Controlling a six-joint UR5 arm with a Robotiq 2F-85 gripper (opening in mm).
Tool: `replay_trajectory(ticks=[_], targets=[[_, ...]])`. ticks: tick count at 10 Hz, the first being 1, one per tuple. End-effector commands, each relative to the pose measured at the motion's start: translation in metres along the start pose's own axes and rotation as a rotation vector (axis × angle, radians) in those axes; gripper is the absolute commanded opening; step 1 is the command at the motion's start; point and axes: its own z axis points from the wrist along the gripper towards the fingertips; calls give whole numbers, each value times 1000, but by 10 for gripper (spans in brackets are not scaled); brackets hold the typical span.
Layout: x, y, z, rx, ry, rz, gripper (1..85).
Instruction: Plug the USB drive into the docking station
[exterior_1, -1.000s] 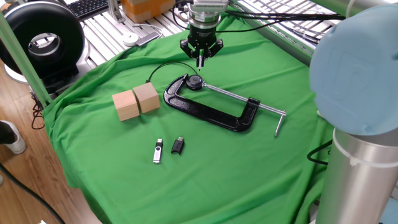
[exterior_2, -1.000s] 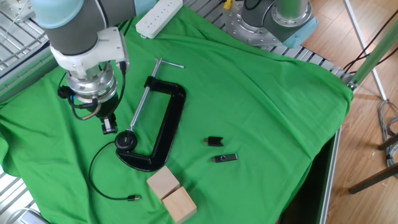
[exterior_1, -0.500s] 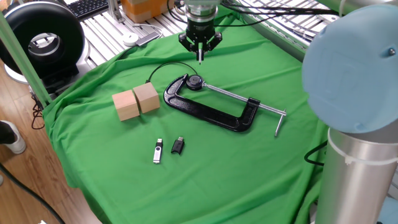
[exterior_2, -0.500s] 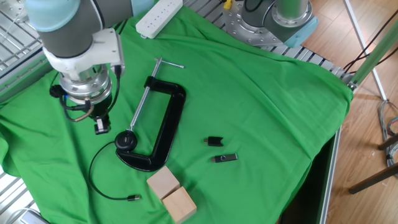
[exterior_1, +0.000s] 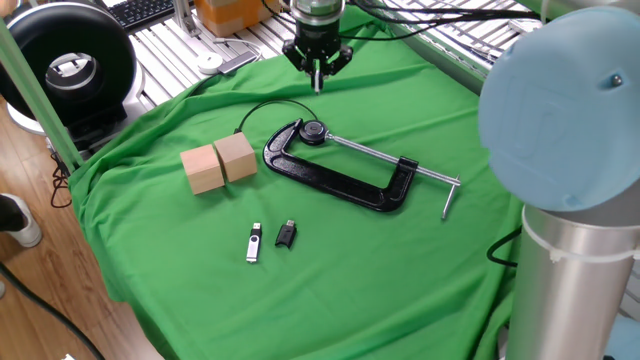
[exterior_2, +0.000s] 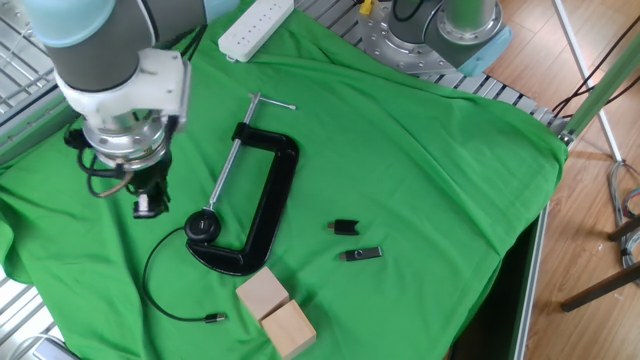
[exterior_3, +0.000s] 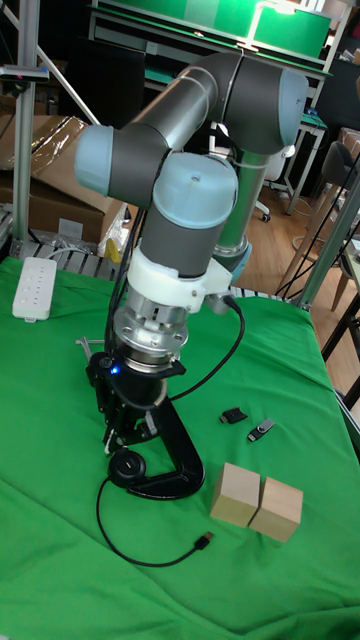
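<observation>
The USB drive (exterior_1: 253, 242) (exterior_2: 362, 254) (exterior_3: 261, 430), silver and black, lies flat on the green cloth beside a small black dongle (exterior_1: 286, 234) (exterior_2: 345, 227). A round black puck with a cable, which I take for the docking station (exterior_1: 312, 131) (exterior_2: 204, 226) (exterior_3: 128, 466), sits at the jaw of a black C-clamp (exterior_1: 340, 178) (exterior_2: 265, 200). My gripper (exterior_1: 318, 85) (exterior_2: 145, 205) (exterior_3: 120, 440) hangs shut above the cloth, just beyond the puck and far from the drive. I see nothing held between its fingers.
Two wooden blocks (exterior_1: 220, 165) (exterior_2: 275, 310) (exterior_3: 255, 508) stand side by side off to one side of the puck and drive. The puck's cable loops to a loose plug (exterior_2: 213, 318) (exterior_3: 203, 541). A white power strip (exterior_2: 255, 28) lies at the cloth's edge. The arm's base (exterior_1: 575, 260) stands close to the clamp's handle.
The gripper has drawn away from the puck and clamp, toward the far edge of the cloth, staying shut. Nothing on the cloth has moved.
</observation>
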Motion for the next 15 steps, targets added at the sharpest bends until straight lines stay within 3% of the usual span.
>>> replay_trajectory(ticks=[1, 3, 5, 7, 8, 9, 11, 12, 13, 14, 15], targets=[[-8, -14, -10, 79, -104, 459, 17], [3, -14, -9, 77, -85, 940, 17], [-1, -16, -11, 72, -120, 1315, 17], [-21, -1, -10, -59, -117, 1735, 17], [-30, -2, -10, -97, -123, 1926, 17], [-32, -4, -9, -107, -114, 2059, 17], [-16, -5, -3, -36, -17, 2298, 17], [-19, -10, 2, -30, -18, 2390, 17], [-19, -22, 5, -20, -71, 2495, 17], [-31, -31, 4, -68, -128, 2582, 17], [-37, -34, 3, -99, -140, 2646, 17]])
